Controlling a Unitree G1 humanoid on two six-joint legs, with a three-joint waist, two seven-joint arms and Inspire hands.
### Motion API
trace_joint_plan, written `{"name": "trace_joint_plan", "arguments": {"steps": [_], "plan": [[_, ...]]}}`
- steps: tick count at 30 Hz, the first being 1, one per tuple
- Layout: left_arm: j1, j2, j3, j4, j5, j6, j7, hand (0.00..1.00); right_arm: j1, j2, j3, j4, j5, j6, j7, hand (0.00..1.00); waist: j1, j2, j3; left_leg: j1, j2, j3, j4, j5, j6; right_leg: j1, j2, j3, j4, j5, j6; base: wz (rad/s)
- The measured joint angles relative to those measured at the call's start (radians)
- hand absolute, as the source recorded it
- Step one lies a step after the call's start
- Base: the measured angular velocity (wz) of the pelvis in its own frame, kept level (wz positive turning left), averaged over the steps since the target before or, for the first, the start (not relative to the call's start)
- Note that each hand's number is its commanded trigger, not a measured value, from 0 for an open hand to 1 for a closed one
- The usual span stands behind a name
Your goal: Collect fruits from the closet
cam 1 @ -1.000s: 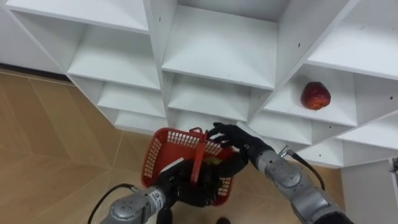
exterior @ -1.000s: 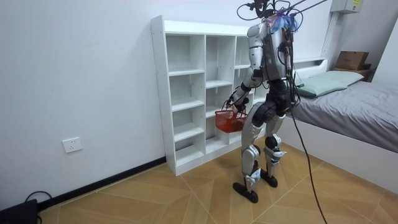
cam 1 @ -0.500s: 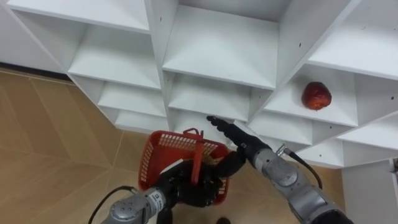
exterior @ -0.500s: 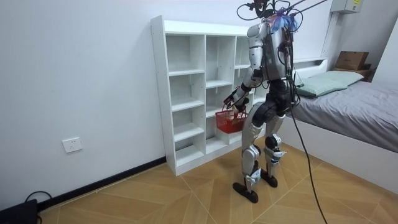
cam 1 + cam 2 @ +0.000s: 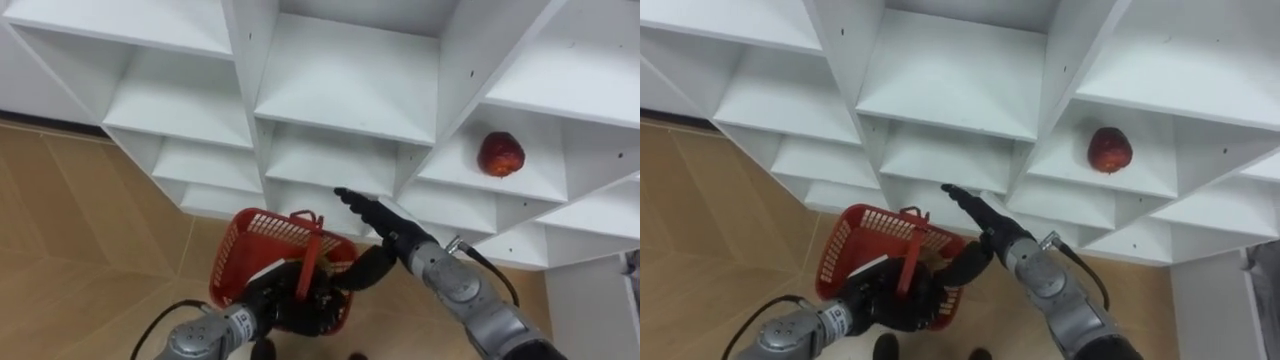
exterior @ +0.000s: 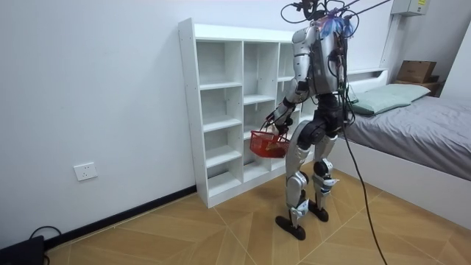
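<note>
Left hand (image 5: 285, 305) grips the handle of the red latticed plastic basket (image 5: 240, 262); right hand (image 5: 385, 228) outstretched, empty.

The closet (image 5: 340, 80) is plain white. At the frame's right, the fruit (image 5: 500, 153) is dark red. The basket (image 5: 248, 250) is bright red lattice. The floor (image 5: 70, 230) is tan herringbone wood. The left hand (image 5: 287, 298) and right hand (image 5: 380, 222) are black.

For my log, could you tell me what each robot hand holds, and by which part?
The left robot hand grips the red basket by its handle; the right robot hand is open, holding nothing.
</note>
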Motion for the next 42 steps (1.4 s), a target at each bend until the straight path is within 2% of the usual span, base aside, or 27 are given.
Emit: {"name": "trace_joint_plan", "arguments": {"steps": [4,7,9,11,15,17,18,29,36,42], "plan": [[0.020,0.019,0.018,0.012,0.024,-0.008,0.032,1.00,0.036,-0.026,-0.006,-0.022,0.036,-0.017,-0.001,0.00,-0.005,0.000,-0.0019,0.033,0.000,0.016,-0.016,0.000,0.000,0.019,0.002,0.019,-0.008,0.000,0.002,-0.12],[0.042,0.025,0.047,0.005,0.042,-0.011,0.042,1.00,0.086,-0.061,-0.046,-0.098,0.037,-0.026,-0.009,0.00,-0.005,0.001,-0.0030,0.037,0.000,0.018,-0.016,0.000,0.000,0.023,0.003,0.024,-0.011,0.001,0.003,-0.03],[0.055,0.030,0.051,0.004,0.044,-0.011,0.053,1.00,0.110,-0.066,-0.076,-0.122,0.038,-0.031,-0.022,0.00,-0.010,0.002,-0.0039,0.050,0.000,0.024,-0.018,0.000,0.000,0.034,0.003,0.028,-0.012,0.001,0.003,-0.06],[0.077,0.032,0.062,0.004,0.044,-0.012,0.060,1.00,0.139,-0.068,-0.103,-0.148,0.039,-0.032,-0.044,0.00,-0.023,0.005,-0.0221,0.069,0.000,0.028,-0.033,0.000,0.000,0.045,0.003,0.031,-0.014,0.000,0.004,-0.02],[0.088,0.026,0.094,0.004,0.043,-0.012,0.063,1.00,0.143,-0.067,-0.141,-0.165,0.039,-0.051,-0.063,0.00,-0.036,0.015,-0.0284,0.094,0.001,0.039,-0.035,0.000,0.000,0.063,0.005,0.037,-0.013,0.000,0.005,-0.09],[0.097,0.019,0.108,0.004,0.042,-0.013,0.063,1.00,0.145,-0.067,-0.167,-0.166,0.050,-0.058,-0.088,0.00,-0.043,0.025,-0.0356,0.108,0.001,0.043,-0.038,0.000,0.000,0.074,0.006,0.044,-0.015,0.001,0.006,-0.07],[0.098,0.019,0.108,0.004,0.042,-0.013,0.063,1.00,0.145,-0.067,-0.174,-0.166,0.055,-0.061,-0.093,0.00,-0.046,0.027,-0.0362,0.110,0.002,0.045,-0.040,0.000,0.000,0.075,0.007,0.047,-0.015,0.001,0.006,-0.08],[0.116,0.017,0.125,0.004,0.042,-0.014,0.078,1.00,0.145,-0.065,-0.196,-0.165,0.102,-0.101,-0.222,0.00,-0.060,0.039,-0.0317,0.133,0.008,0.083,-0.064,0.002,-0.001,0.072,0.016,0.085,-0.030,0.015,0.006,-0.11],[0.116,0.017,0.127,0.004,0.041,-0.015,0.082,1.00,0.138,-0.064,-0.207,-0.166,0.111,-0.111,-0.289,0.00,-0.071,0.042,-0.0275,0.138,0.008,0.092,-0.081,0.002,-0.001,0.071,0.015,0.083,-0.038,0.014,0.006,-0.03],[0.117,0.008,0.125,0.004,0.041,-0.015,0.102,1.00,0.122,-0.059,-0.260,-0.165,0.115,-0.135,-0.366,0.00,-0.090,0.054,-0.0158,0.138,0.006,0.094,-0.091,0.002,-0.001,0.068,0.015,0.084,-0.044,0.013,0.007,0.00]]}}
